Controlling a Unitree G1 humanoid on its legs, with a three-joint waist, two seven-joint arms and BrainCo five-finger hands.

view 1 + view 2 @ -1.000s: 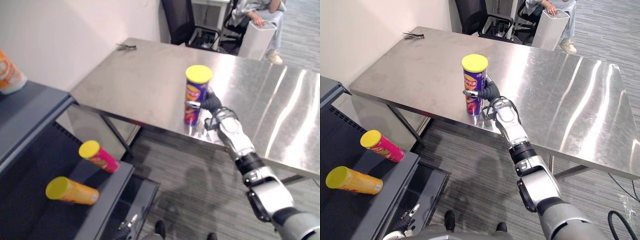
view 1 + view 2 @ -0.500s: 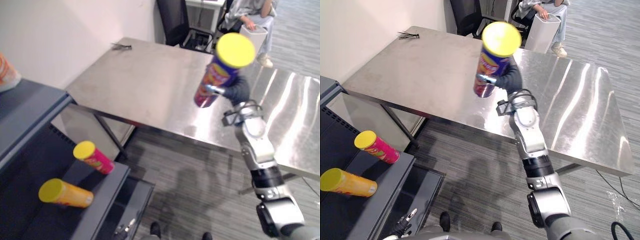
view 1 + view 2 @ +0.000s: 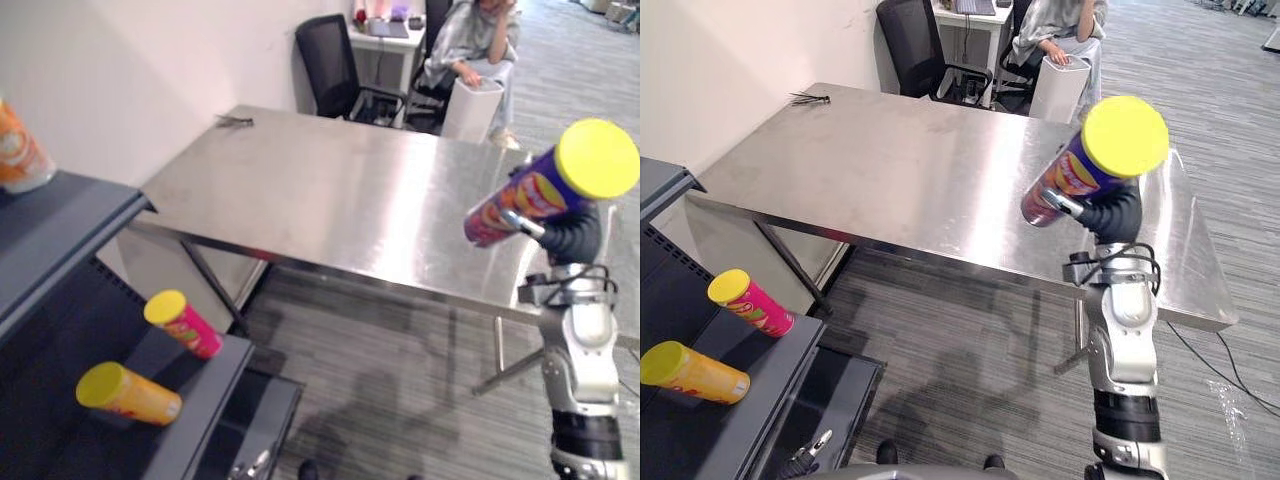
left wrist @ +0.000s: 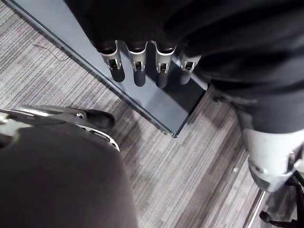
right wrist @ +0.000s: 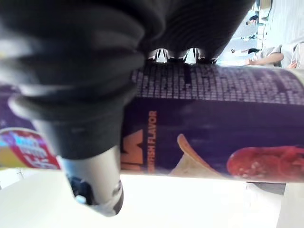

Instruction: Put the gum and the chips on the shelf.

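1. Steel table (image 3: 330,200) – ref. point for all entries. Long, bare metal top.
2. Purple chips can (image 3: 520,200), yellow lid – in the air above table's near right part, clear of the top. Tilted approx. halfway over: lid up and towards the camera, base pointing towards table's left.
3. R hand (image 3: 1110,215) – wrapped round the purple chips can's lower half; thumb across the printed front, fingers behind it (right wrist view). Arm rises from below table's near right edge.
4. L hand (image 4: 138,66) – low, off table's near left side, above striped carpet and a dark shelf base. Fingers straight in a row, slack, holding nothing.
5. Dark shelf unit (image 3: 60,230) – left of table, nearer the camera.
6. Pink can (image 3: 183,323), yellow lid – standing on shelf's lower board, the can closer to table.
7. Orange can (image 3: 128,393), yellow lid – standing same board, farther from table than pink one.
8. Orange-white tub (image 3: 15,150) – on shelf's top board, left of table.
9. Small dark item (image 3: 232,121) – on table's far left corner; too small to ID.
10. Black office chair (image 3: 335,60) – just beyond table's far edge.
11. Person, seated (image 3: 470,40) – beyond table's far right corner, hand on a white bin (image 3: 470,105).
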